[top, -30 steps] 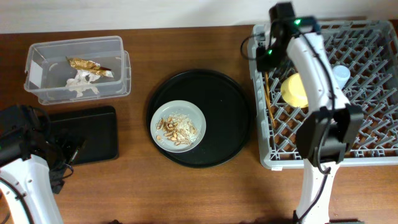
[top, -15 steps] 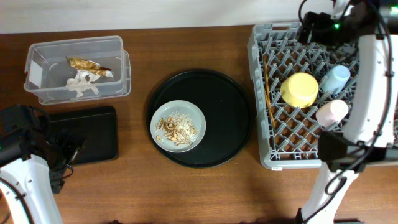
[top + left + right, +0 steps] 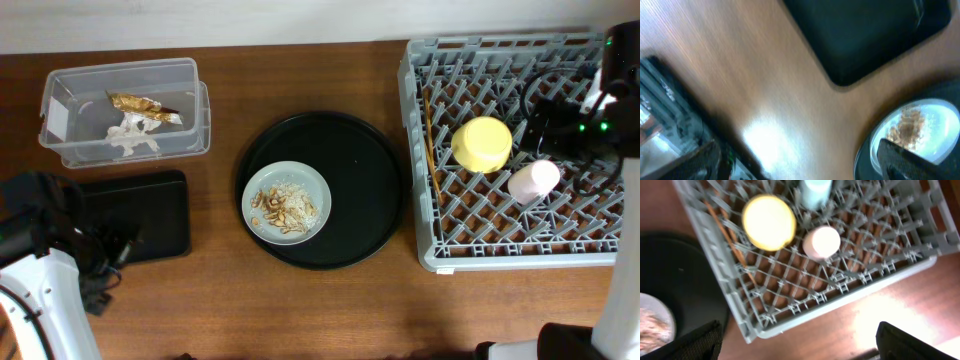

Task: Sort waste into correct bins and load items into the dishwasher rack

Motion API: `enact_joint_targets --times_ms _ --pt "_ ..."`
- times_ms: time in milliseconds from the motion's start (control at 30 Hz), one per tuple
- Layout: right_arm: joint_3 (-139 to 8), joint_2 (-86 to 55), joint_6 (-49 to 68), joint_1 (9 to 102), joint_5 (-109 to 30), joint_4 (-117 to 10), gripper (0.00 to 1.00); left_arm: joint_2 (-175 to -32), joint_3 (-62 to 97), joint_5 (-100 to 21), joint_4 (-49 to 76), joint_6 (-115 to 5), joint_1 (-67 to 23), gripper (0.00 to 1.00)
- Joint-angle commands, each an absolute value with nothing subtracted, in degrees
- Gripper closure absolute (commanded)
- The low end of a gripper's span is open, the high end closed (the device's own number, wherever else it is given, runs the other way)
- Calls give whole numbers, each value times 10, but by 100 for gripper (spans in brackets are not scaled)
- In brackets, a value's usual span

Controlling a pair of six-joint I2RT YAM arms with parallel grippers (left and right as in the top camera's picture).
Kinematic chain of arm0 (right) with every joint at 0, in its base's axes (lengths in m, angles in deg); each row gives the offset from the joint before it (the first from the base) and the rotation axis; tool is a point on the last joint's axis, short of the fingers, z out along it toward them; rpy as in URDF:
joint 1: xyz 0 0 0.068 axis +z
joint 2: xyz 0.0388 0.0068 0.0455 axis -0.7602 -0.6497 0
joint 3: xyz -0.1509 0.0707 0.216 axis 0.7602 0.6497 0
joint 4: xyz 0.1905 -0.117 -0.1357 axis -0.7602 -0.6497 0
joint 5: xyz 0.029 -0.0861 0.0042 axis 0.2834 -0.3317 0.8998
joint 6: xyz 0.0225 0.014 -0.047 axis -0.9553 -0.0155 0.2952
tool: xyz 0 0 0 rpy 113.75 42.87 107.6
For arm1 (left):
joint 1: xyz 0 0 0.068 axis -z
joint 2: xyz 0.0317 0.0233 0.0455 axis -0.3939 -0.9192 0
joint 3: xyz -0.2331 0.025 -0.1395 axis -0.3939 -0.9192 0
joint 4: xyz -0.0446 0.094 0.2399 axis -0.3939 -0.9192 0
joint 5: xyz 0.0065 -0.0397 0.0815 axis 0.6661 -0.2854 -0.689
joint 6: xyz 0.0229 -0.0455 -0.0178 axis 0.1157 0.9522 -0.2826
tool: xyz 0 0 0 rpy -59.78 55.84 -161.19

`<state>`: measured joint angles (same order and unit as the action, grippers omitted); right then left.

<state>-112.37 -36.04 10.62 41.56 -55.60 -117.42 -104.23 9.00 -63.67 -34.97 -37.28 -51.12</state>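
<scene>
Left gripper, spread wide and empty, hangs over the bench beside the shallow black tray. Right gripper, equally wide, hangs above the dishwasher rack, which holds the yellow bowl, pink cup and chopsticks. Mid-bench, food scraps sit on the grey plate; farther back, wrapper and tissue lie in the clear tub.

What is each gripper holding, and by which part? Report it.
Nothing is held. The left gripper and the right gripper both stand open and empty.

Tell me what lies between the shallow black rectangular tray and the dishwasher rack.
Overhead view: between the shallow black tray and the rack sits the large round black tray, carrying the grey plate of food scraps.
</scene>
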Motion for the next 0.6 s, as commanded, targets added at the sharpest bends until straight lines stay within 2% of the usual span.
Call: enact_joint_targets --times_ms 0,167,333,433,567 --pt "-1102 -377 96 412 -584 -1177 2 -1043 89 -474 -438 -400 -510 1" --pt "-1102 -385 96 412 -584 -1177 2 -1039 89 -409 -443 -532 -422 1" --pt "-1102 -385 96 412 -584 -1177 2 -1031 89 -414 -389 -546 -260 1" --pt "-1102 -385 96 412 -584 -1177 2 -1033 89 -413 -304 -542 -157 1" --pt "-1102 -385 96 412 -584 -1177 2 -1033 89 -417 -252 -542 -73 1"
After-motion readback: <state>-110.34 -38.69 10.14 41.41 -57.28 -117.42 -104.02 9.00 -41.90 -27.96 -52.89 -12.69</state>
